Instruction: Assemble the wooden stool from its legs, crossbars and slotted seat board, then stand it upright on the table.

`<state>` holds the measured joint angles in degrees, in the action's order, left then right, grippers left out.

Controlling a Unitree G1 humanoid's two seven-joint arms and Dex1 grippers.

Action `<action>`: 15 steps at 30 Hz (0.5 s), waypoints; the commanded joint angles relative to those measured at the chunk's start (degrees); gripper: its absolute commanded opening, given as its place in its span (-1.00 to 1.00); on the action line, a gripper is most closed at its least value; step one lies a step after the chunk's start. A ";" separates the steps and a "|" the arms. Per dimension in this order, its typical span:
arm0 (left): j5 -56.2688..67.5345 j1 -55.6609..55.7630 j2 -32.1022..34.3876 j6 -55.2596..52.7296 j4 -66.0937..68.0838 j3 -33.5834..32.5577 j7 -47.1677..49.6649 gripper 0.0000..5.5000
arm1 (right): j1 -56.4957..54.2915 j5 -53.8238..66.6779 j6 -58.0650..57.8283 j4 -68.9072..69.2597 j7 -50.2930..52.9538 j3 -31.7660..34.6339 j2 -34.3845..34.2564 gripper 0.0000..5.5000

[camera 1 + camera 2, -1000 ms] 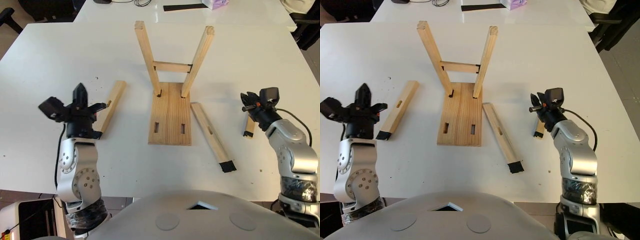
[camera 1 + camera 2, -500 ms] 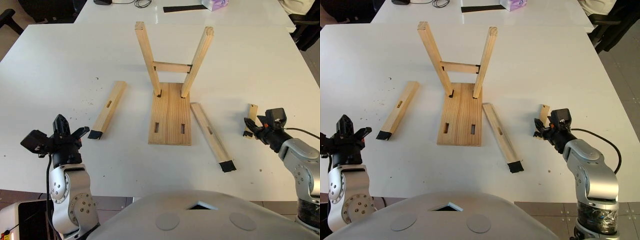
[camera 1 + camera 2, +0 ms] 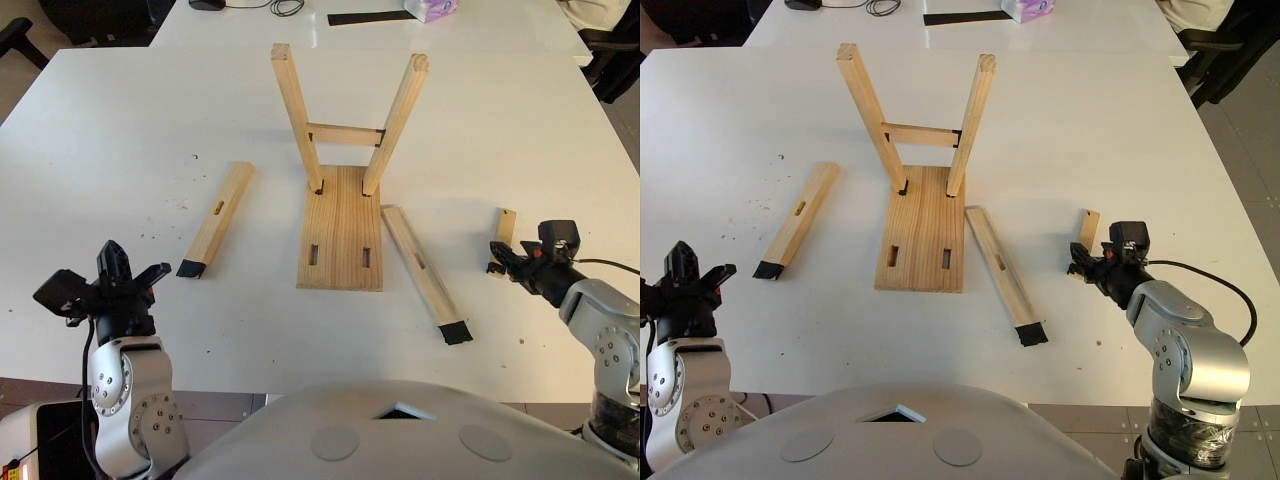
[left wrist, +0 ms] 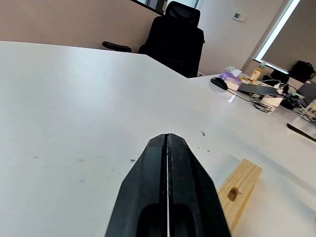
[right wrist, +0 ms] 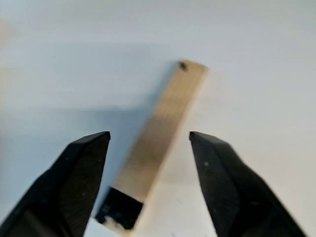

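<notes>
Smooth white table point(image 3: 120, 120) w/ flat, slotted seat board point(image 3: 340, 232).

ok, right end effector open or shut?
Open: the right end effector has its fingers wide apart in the wrist view, small crossbar on the table seen in the gap.

A: Head pair sits high over the near edge of the tabletop point(image 3: 120, 110), looking forward and down. Both eyes share the whole surface.
B: Left wrist rides low by the near left corner, skimming across past a loose leg point(image 4: 240, 189). Right wrist hangs close above the short crossbar point(image 5: 160, 143) near the right edge.
</notes>
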<state>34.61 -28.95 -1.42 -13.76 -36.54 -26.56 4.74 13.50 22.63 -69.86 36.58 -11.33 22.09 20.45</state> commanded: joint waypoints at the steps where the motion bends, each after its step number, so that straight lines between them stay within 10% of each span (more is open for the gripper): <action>1: -0.96 0.67 0.98 -0.97 0.63 1.00 0.01 -1.00 | -0.32 -0.83 -1.35 0.97 1.79 -0.08 -0.82 0.16; 15: -3.39 4.11 1.66 -1.17 2.38 3.77 0.08 -1.00 | 0.96 -6.58 3.46 -3.71 3.53 -10.31 0.65 0.16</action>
<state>32.05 -25.29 0.05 -14.31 -34.99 -23.48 4.77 13.83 18.01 -66.29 34.89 -8.78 13.89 20.20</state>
